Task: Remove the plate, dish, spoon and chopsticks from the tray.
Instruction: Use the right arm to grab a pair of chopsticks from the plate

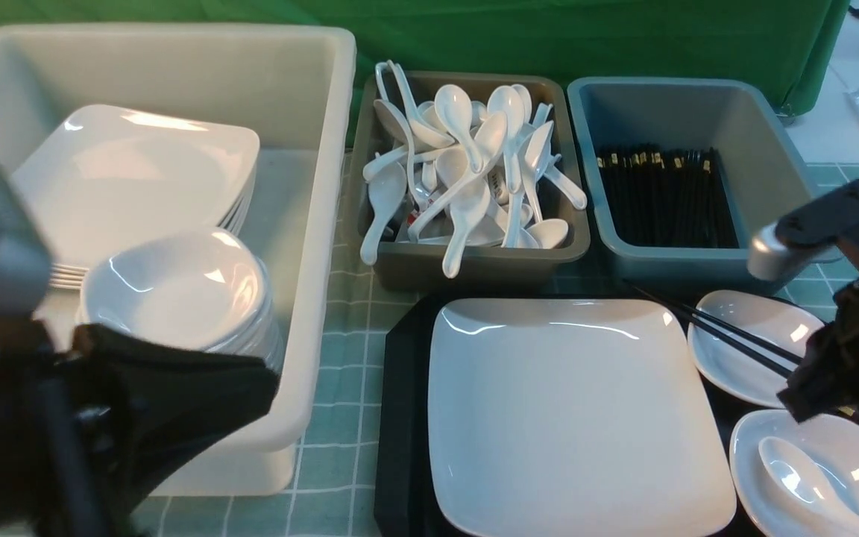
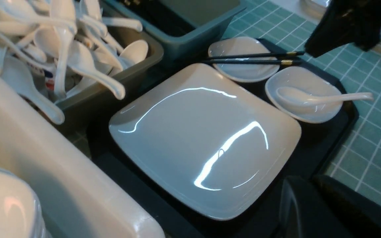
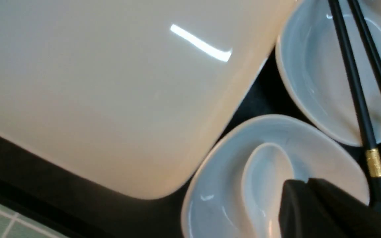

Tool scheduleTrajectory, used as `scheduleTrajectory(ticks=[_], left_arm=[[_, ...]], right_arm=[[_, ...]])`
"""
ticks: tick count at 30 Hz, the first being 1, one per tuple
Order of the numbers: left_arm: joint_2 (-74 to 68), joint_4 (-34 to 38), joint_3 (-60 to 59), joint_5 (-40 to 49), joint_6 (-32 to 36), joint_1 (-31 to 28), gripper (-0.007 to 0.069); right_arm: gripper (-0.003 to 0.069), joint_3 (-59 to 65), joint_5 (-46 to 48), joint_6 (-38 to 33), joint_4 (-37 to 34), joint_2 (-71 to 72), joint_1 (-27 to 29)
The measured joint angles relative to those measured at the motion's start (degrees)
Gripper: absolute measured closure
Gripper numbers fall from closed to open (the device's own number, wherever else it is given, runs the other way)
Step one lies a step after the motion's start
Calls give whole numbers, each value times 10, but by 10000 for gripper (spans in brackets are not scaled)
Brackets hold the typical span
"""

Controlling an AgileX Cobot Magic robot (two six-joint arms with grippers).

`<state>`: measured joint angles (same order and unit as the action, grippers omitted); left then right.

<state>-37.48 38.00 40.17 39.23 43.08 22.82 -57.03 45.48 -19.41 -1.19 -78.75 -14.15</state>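
Green backdrop (image 1: 549, 37) behind tray (image 1: 403, 447): front view only.

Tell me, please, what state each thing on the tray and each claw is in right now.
Plate, flat on the tray, empty.
Chopsticks, lying side by side across the far dish.
Spoon, lying in the near dish.
Left claw, shut, nothing seen in it.
Right claw, looks shut at the chopsticks' gold-banded ends; hold unclear.
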Motion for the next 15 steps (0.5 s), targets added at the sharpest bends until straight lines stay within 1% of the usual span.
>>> scheduleTrajectory(ticks=[1, 3, 5, 7, 8, 9, 10, 11, 13, 14, 15], left_arm=[[24, -4, 1, 15, 0, 0, 608], [35, -8, 1, 23, 0, 0, 608], [63, -26, 1, 39, -1, 0, 608], [83, -43, 1, 44, -2, 0, 608], [90, -52, 1, 45, -2, 0, 608], [90, -52, 1, 45, -2, 0, 608], [92, -55, 1, 45, -2, 0, 608], [92, -57, 1, 45, -2, 0, 608], [92, -59, 1, 45, -2, 0, 608], [92, -60, 1, 45, -2, 0, 608], [92, -60, 1, 45, -2, 0, 608]], right_arm=[[603, -18, 13, -20, -13, -25, 21], [602, -29, 22, -35, -23, -44, 33], [575, -56, 43, -67, -48, -81, 64], [508, -80, 51, -80, -56, -112, 84], [437, -93, 49, -85, -58, -128, 95], [426, -95, 48, -85, -58, -131, 96], [321, -110, 40, -88, -57, -153, 103], [279, -115, 36, -92, -57, -163, 104], [207, -129, 29, -103, -57, -184, 105], [181, -138, 24, -111, -57, -200, 105], [174, -141, 21, -113, -57, -206, 105]])
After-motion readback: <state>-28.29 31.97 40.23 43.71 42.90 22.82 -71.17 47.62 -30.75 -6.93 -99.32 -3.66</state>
